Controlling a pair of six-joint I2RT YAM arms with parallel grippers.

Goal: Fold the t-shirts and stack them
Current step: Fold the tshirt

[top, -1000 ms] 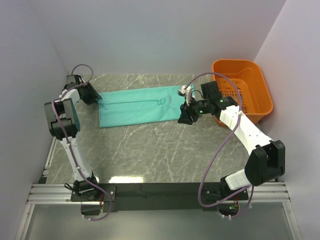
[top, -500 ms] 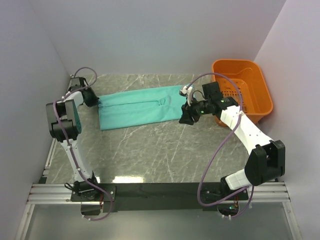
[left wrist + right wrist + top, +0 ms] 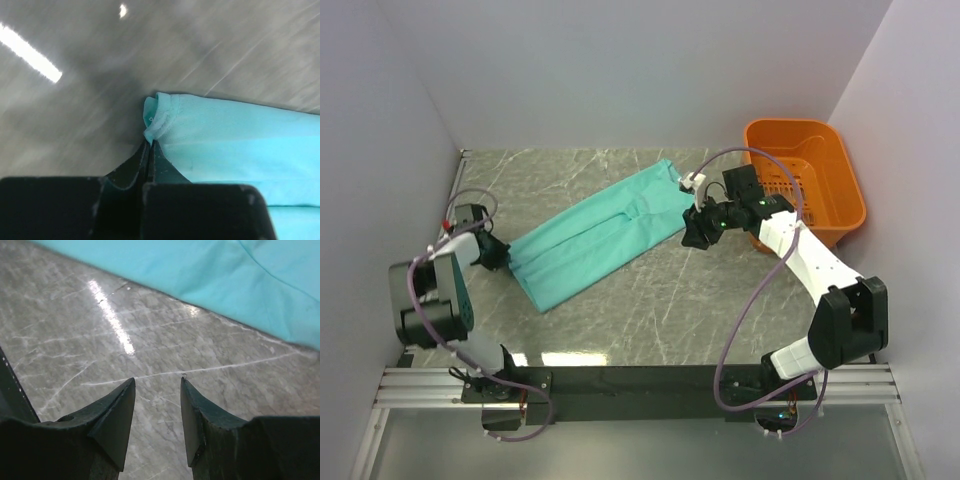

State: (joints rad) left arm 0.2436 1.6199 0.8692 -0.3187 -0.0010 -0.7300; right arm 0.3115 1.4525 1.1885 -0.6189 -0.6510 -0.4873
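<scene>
A teal t-shirt (image 3: pixel 605 232) folded into a long strip lies slantwise across the marble table, its near end at the left and its far end at the middle back. My left gripper (image 3: pixel 500 255) is shut on the t-shirt's near left corner (image 3: pixel 155 125); the cloth bunches at the closed fingertips. My right gripper (image 3: pixel 694 238) hovers open just right of the t-shirt's far end, and the right wrist view shows bare marble between its fingers (image 3: pixel 117 410) with the t-shirt's edge (image 3: pixel 215 270) beyond them.
An orange plastic basket (image 3: pixel 805 180) stands at the back right, behind the right arm. The grey marble table (image 3: pixel 650 300) is walled on the left, back and right. A black rail runs along the near edge.
My left gripper closed on the t-shirt's left corner and pulled it toward the near left, swinging the strip from lying level to slanted. The right gripper stayed in place, open.
</scene>
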